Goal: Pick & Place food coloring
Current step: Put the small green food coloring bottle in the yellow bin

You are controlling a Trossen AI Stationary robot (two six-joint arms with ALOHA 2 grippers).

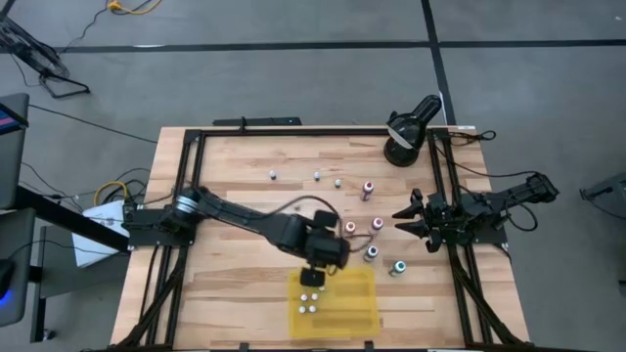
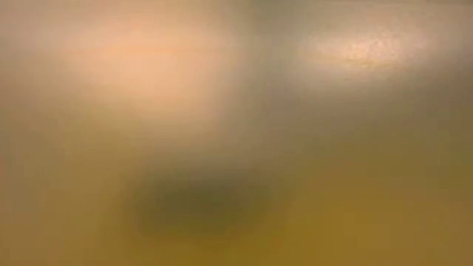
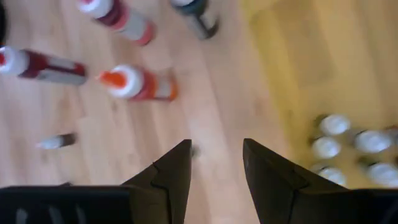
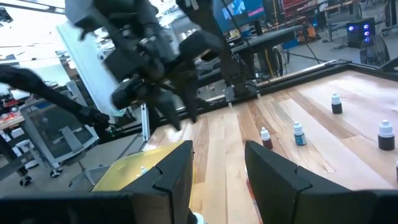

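Note:
Several small food coloring bottles stand or lie on the wooden table: one with a pink cap (image 1: 350,228), one next to it (image 1: 378,225), a teal one (image 1: 398,267) and small ones farther back (image 1: 318,176). Several white-capped bottles (image 1: 310,301) stand in a yellow tray (image 1: 357,303) near the front edge. My left gripper (image 1: 315,274) hangs open and empty over the tray's far edge, pointing down; its wrist view shows the open fingers (image 3: 214,162), the orange-tipped bottle (image 3: 134,84) and the tray's caps (image 3: 336,124). My right gripper (image 1: 403,217) is open and empty at the table's right side.
A black lamp-like object (image 1: 406,132) stands at the far right corner. A black frame (image 1: 196,156) runs around the table. The right wrist view shows my left arm (image 4: 155,56) over the tray (image 4: 143,168). The low view is a yellow blur.

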